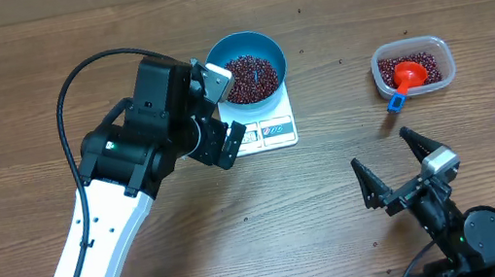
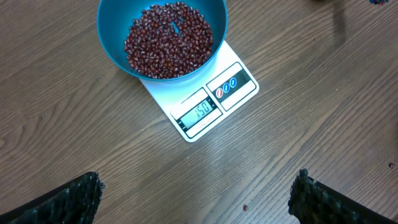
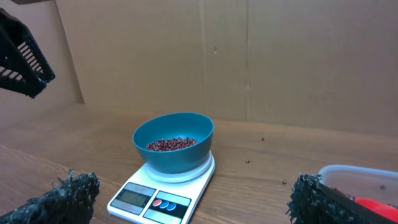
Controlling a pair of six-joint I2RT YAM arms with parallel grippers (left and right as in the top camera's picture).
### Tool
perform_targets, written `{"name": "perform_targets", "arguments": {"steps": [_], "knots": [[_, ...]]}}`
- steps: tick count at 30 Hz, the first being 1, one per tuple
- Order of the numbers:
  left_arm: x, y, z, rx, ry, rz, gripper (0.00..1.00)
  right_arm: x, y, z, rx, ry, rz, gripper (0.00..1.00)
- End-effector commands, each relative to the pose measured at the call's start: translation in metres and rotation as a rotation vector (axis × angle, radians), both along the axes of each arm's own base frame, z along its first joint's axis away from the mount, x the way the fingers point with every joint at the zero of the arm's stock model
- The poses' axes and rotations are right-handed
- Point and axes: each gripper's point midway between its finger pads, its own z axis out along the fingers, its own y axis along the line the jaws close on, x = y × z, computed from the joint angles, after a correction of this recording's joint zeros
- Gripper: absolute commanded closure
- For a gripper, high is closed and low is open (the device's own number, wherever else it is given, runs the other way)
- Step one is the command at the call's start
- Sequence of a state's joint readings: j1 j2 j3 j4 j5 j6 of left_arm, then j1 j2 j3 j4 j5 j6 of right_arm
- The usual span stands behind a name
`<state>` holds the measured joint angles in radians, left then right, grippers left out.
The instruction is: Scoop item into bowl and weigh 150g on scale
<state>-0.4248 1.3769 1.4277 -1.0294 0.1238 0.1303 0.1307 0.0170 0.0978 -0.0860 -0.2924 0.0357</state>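
A blue bowl [image 1: 276, 55] of red-brown beans [image 2: 168, 40] sits on the white scale [image 2: 211, 102], whose display reads 150. The left gripper [image 1: 224, 112] hovers just beside the scale, jaws wide and empty. The right gripper [image 1: 380, 148], also spread open and empty, is well apart from the bowl.

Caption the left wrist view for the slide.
Blue bowl of red-brown beans sits on the white scale, display apparently reading 150; left gripper open.

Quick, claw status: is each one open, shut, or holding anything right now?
Left claw: open, holding nothing.
Right claw: open, holding nothing.
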Motion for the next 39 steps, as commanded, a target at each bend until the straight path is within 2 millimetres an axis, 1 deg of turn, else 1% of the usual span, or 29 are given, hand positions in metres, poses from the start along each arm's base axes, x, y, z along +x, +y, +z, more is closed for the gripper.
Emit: {"name": "perform_targets", "arguments": {"steps": [1, 5, 39], "knots": [[0.001, -0.001, 0.002, -0.007, -0.002, 0.008, 0.00, 0.002, 0.002, -0.013, 0.014, 0.013, 0.010, 0.00], [0.001, -0.001, 0.002, -0.007, -0.002, 0.008, 0.00, 0.004, 0.003, -0.034, 0.008, 0.056, 0.014, 0.00], [0.001, -0.001, 0.002, -0.007, -0.001, 0.008, 0.00, 0.005, 0.002, -0.033, 0.006, 0.052, 0.006, 0.00]]}}
